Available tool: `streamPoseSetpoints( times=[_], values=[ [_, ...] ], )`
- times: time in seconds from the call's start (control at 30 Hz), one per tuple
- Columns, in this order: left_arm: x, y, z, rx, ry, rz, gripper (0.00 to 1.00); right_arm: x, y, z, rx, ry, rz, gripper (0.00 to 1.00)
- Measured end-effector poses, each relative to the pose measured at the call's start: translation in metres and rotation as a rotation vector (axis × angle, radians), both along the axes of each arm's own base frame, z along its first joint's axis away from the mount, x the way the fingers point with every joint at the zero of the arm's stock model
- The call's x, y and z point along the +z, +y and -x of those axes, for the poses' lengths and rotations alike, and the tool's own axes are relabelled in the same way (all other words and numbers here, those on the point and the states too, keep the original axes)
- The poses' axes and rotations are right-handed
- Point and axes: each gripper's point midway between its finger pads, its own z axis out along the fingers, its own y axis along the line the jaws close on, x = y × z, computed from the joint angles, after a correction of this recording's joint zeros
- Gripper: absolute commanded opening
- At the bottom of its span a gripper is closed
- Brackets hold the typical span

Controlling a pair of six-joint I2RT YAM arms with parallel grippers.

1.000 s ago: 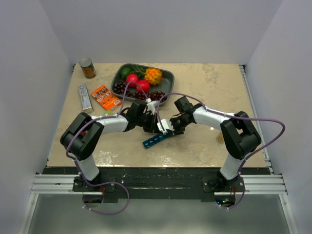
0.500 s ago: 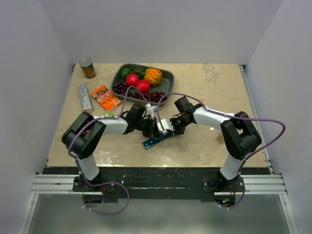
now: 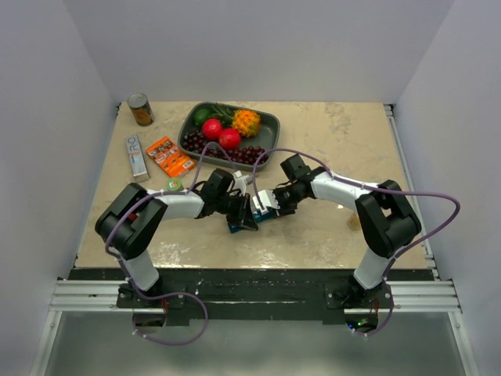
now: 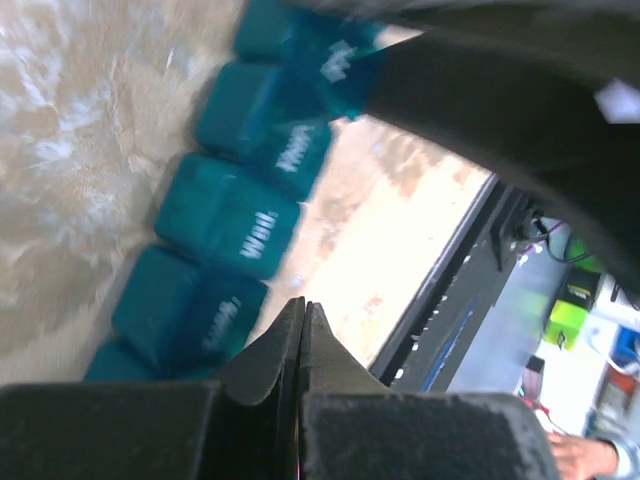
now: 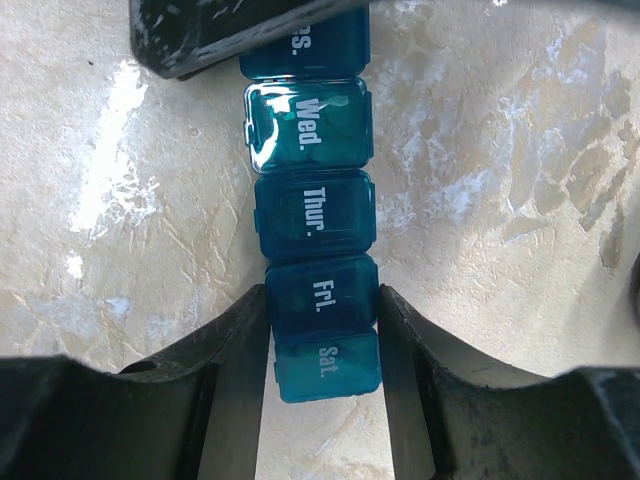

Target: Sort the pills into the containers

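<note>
Containers (image 3: pixel 233 229) lie on the counter (image 3: pixel 337 133) in the top view. They form a teal strip, mostly hidden under the left pincer (image 3: pixel 247 221) and right pincer (image 3: pixel 268 208).

Left wrist view: the lids are down and the contents are unseen. The left pincer (image 4: pixel 303 305) is closed tight and empty, its tips over the strip's edge, contact unclear.

Right wrist view: the right pincer (image 5: pixel 321 300), partly open, clamps the "Fri." compartment on both sides.

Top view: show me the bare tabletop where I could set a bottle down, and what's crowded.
Free: back right, between the fruit tray and right rail; the front strip between the pill organizer and table edge. Crowded: back left around the can and orange packet; centre, where left gripper and right gripper meet.
</note>
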Motion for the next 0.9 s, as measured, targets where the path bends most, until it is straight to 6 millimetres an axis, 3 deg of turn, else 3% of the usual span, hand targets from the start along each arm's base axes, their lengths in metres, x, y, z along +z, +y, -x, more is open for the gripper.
streamPoseSetpoints(
  times=[0.17,0.3,0.6,0.9],
  values=[
    [0.041,0.004,-0.011,0.026,-0.109,0.036,0.0,0.0,0.0,0.0,-0.002,0.003,0.001,0.48],
    [0.063,0.008,-0.019,0.048,-0.164,0.058,0.02,-0.001,-0.001,0.002,-0.006,0.01,0.004,0.61],
    [0.07,0.033,-0.034,0.121,-0.188,0.013,0.07,-0.005,-0.006,0.011,-0.02,0.041,0.015,0.77],
    [0.09,0.043,-0.039,0.144,-0.269,0.014,0.06,0.029,-0.001,0.014,-0.057,0.033,-0.053,0.76]
  ],
)
